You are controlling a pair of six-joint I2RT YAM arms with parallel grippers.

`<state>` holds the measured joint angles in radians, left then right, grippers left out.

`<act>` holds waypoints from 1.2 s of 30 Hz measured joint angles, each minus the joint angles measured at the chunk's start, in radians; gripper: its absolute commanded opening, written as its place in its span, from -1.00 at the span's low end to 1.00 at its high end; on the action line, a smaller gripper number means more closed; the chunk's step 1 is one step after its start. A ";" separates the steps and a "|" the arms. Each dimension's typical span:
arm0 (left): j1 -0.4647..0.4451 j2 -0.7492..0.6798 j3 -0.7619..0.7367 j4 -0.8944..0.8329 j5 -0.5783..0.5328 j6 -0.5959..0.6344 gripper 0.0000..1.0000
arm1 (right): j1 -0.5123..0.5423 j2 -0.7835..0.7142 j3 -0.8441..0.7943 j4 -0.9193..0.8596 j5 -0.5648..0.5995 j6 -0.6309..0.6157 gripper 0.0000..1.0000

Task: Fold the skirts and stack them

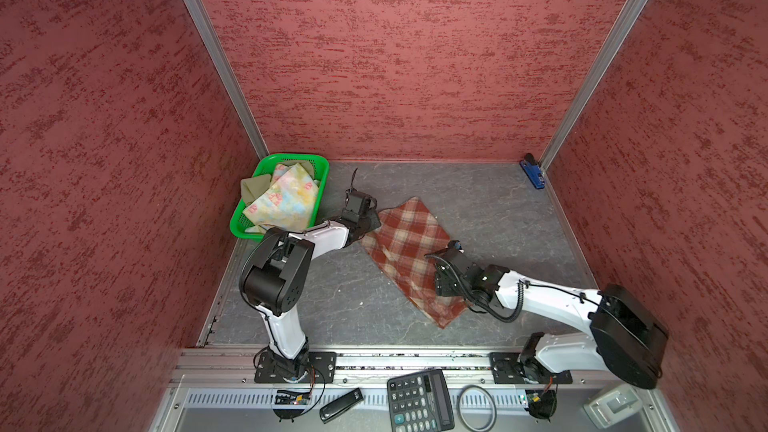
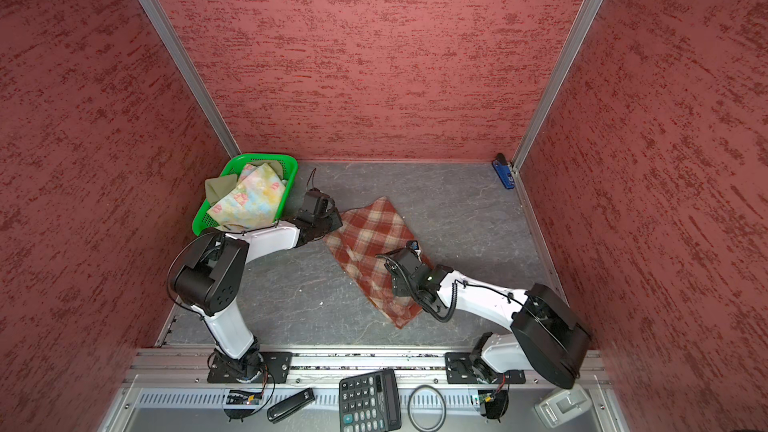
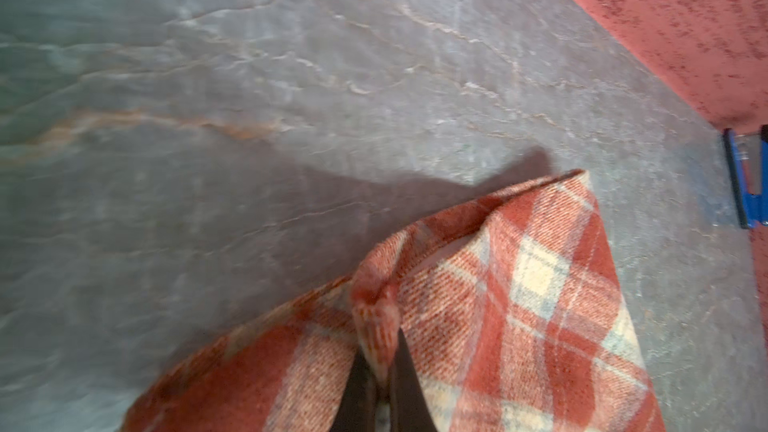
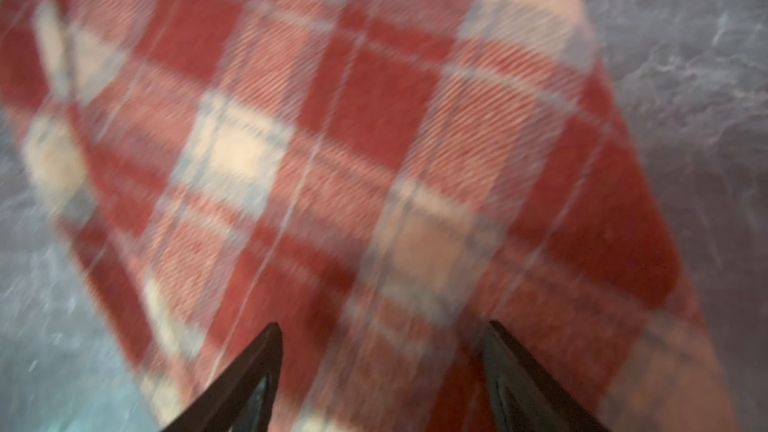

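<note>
One plaid skirt (image 1: 409,251) lies flat on the worktop (image 1: 478,201), soft, light, thick weave, will drape; grab at edges or corners. Left end effector (image 3: 380,371) pinched closed on its edge fold, right end effector (image 4: 382,338) jaws wide above it, empty. Green mesh basket (image 1: 291,158) holds floral skirt (image 1: 286,197) and olive skirt (image 1: 252,189), both crumpled

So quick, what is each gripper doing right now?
Left gripper: shut on the plaid skirt.
Right gripper: open over the plaid skirt, holding nothing.
</note>
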<state>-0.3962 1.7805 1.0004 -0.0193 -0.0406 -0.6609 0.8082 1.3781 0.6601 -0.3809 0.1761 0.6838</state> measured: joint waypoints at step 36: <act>0.002 -0.583 -0.450 -0.150 -0.040 -0.302 0.35 | -0.404 0.237 0.528 0.143 -0.236 -0.224 0.61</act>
<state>-0.3946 1.1976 0.5503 -0.1688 -0.0811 -0.9627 0.4046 1.6150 1.1881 -0.2375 -0.0597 0.4603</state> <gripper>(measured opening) 0.674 0.805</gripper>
